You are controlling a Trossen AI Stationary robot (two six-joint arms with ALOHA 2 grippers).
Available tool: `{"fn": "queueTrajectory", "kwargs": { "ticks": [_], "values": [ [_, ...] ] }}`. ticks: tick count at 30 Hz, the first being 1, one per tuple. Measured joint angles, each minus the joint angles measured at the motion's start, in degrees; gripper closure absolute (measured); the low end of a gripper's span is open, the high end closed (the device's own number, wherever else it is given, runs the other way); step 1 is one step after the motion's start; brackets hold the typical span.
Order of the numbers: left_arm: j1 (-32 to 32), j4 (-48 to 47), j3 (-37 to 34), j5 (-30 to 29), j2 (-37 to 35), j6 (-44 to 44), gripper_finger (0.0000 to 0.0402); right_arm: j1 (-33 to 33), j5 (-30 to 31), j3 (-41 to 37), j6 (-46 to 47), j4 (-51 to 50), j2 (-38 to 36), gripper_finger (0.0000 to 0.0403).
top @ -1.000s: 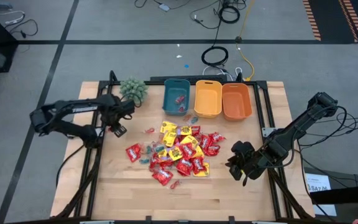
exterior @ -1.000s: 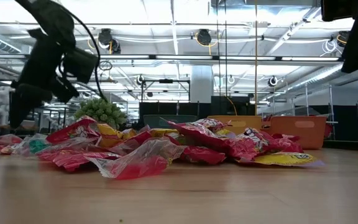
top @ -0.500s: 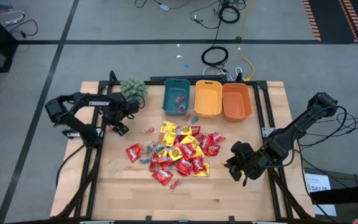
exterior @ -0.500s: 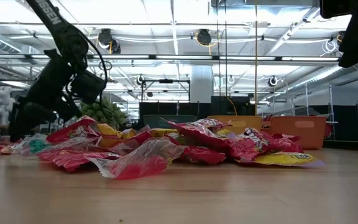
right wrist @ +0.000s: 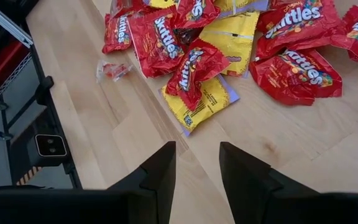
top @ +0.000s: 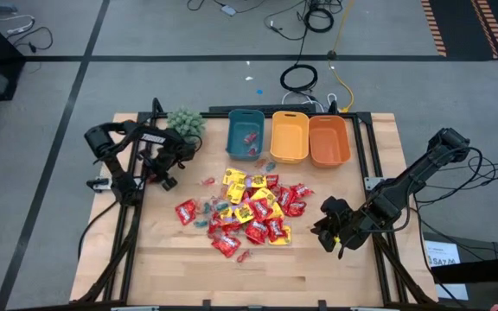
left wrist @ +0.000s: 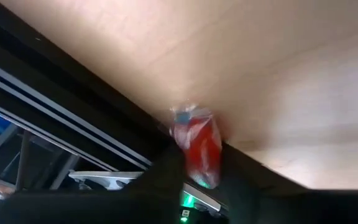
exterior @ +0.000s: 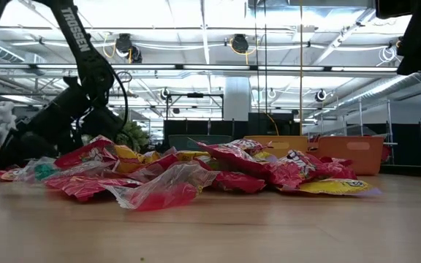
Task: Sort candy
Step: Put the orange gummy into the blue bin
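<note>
Presently a grasping step, by my reading: left gripper [left wrist: 194,180] pinches a small red wrapped sweet [left wrist: 196,146] between nearly closed fingers, seen plainly in its wrist view; it sits toward nine o'clock of the table [top: 171,259], near the plant [top: 186,123]; next move likely calls for a swing toward the teal bin [top: 245,133] at twelve o'clock, then release. Left arm folded back, elbow high. Candy pile [top: 247,212] lies mid-table. Right gripper [right wrist: 196,163] waits at four o'clock, fingers partly apart, holding nothing, pointed at the pile.
</note>
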Motion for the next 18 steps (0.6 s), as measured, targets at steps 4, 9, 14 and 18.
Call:
{"fn": "queueTrajectory", "kwargs": {
  "ticks": [4,9,14,18],
  "values": [
    [0.0,0.3,0.0,-0.3,-0.2,1.2,0.0385,0.0,0.0,0.0,0.0,0.2,0.0,0.0289],
    [-1.4,1.3,2.0,-3.7,-3.1,1.2,0.0389,0.0,0.0,0.0,0.1,0.6,0.0,0.0289],
    [-4.5,1.3,8.4,-2.6,-7.3,1.2,0.0392,0.0,0.0,0.0,0.1,1.8,0.0,0.0289],
    [-8.3,1.2,15.1,-0.3,-10.2,0.5,0.0393,0.0,0.0,0.0,0.9,1.6,0.0,0.0289]
  ]
}}
